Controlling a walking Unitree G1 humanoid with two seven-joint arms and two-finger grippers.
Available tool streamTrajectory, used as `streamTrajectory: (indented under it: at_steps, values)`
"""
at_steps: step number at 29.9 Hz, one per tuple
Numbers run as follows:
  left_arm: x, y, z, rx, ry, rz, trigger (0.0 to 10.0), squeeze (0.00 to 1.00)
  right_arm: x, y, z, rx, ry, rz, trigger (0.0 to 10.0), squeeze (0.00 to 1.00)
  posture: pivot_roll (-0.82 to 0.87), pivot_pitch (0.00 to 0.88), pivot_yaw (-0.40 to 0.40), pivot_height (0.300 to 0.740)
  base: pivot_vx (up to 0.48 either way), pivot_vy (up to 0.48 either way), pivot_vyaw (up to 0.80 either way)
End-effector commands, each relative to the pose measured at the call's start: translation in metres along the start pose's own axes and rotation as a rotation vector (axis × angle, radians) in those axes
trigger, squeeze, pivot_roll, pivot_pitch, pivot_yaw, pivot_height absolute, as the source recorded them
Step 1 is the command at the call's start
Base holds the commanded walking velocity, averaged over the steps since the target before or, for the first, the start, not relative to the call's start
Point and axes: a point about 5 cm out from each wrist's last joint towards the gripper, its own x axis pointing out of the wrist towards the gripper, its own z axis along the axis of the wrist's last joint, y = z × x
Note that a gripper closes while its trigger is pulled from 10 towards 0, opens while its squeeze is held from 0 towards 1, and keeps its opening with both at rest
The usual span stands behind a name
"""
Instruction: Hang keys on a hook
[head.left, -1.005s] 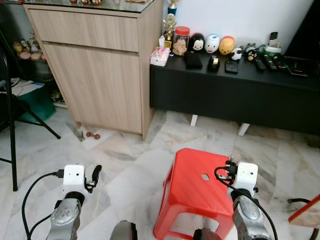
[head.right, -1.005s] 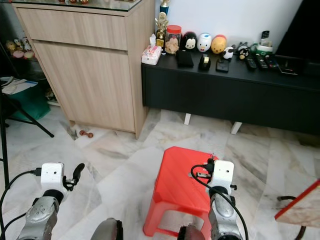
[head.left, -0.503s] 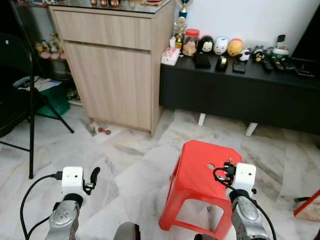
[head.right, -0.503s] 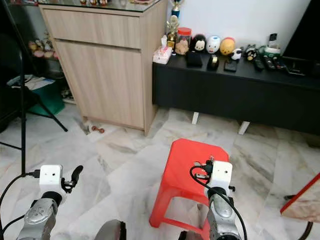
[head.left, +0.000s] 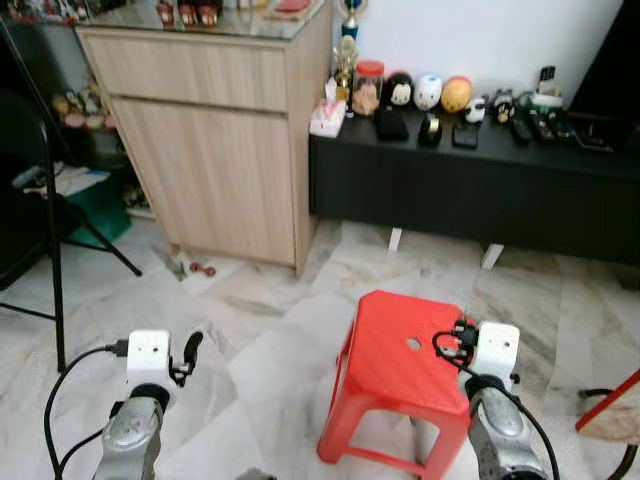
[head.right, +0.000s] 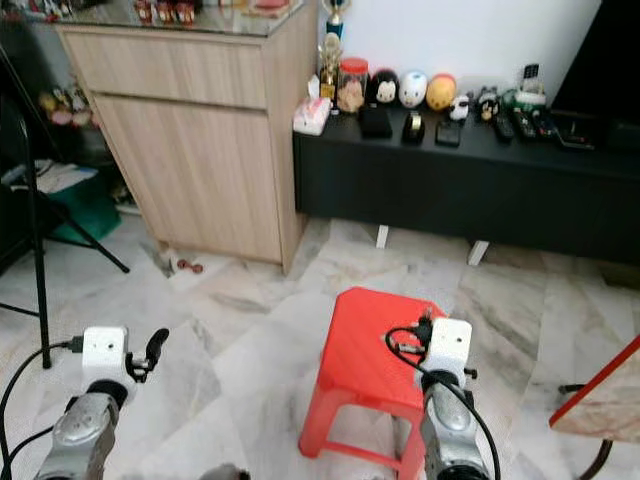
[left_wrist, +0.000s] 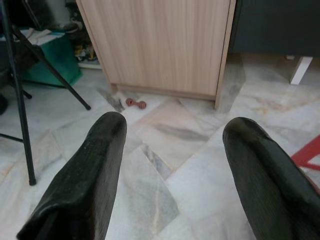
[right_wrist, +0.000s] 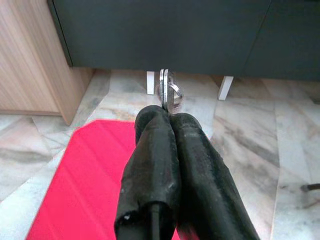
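Pinching keys (right_wrist: 167, 92), right gripper (right_wrist: 167, 117) hides their lower part.

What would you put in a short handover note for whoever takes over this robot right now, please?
Right gripper: shut on the keys, which stick out past the fingertips; it is held low above the red stool.
Left gripper: open and empty, held low over the marble floor.
Surroundings: a wooden cabinet ahead on the left, and a black TV console with toys and remotes on top ahead on the right.
Done: keys are in hand.
Left: no hook can be made out from here, so find it, walk over and hang the keys by their ring.
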Motion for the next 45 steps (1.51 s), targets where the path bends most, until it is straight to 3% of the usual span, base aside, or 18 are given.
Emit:
streamTrajectory:
  at_steps: [1, 11, 12, 16, 24, 31, 45]
  values:
    - [0.002, -0.002, 0.001, -0.001, -0.008, 0.004, 10.0, 0.00, 0.003, -0.002, 0.005, 0.004, -0.002, -0.010, 10.0, 0.00, 0.17, 0.000, -0.064, 0.740, 0.000, 0.000, 0.00]
    - [-0.001, -0.007, -0.002, -0.010, -0.004, -0.004, 10.0, 0.00, -0.003, -0.013, -0.013, 0.000, 0.087, -0.045, 10.0, 0.00, 0.17, 0.000, -0.070, 0.740, 0.000, 0.000, 0.00]
    - [-0.001, -0.008, -0.003, -0.012, -0.004, -0.003, 10.0, 0.00, -0.009, -0.017, -0.026, -0.003, 0.153, -0.054, 10.0, 0.00, 0.17, 0.000, -0.073, 0.740, 0.000, 0.000, 0.00]
    - [-0.001, -0.009, -0.003, -0.016, -0.003, 0.000, 10.0, 0.00, -0.020, -0.025, -0.046, -0.008, 0.258, -0.071, 10.0, 0.00, 0.17, 0.000, -0.077, 0.740, 0.000, 0.000, 0.00]
    - [-0.001, -0.010, -0.002, -0.015, -0.006, -0.008, 10.0, 0.00, -0.038, -0.028, -0.075, -0.014, 0.441, -0.097, 10.0, 0.00, 0.18, 0.000, -0.071, 0.740, 0.000, 0.000, 0.00]
    - [-0.001, -0.006, -0.001, 0.014, -0.011, -0.016, 10.0, 0.00, -0.040, -0.019, -0.078, 0.003, 0.453, -0.083, 10.0, 0.00, 0.18, 0.000, -0.060, 0.740, 0.000, 0.000, 0.00]
    - [0.001, -0.008, 0.001, 0.027, -0.016, -0.036, 10.0, 0.00, -0.048, -0.020, -0.088, 0.099, 0.494, -0.131, 10.0, 0.00, 0.19, 0.000, -0.052, 0.740, 0.000, -0.434, 0.00]
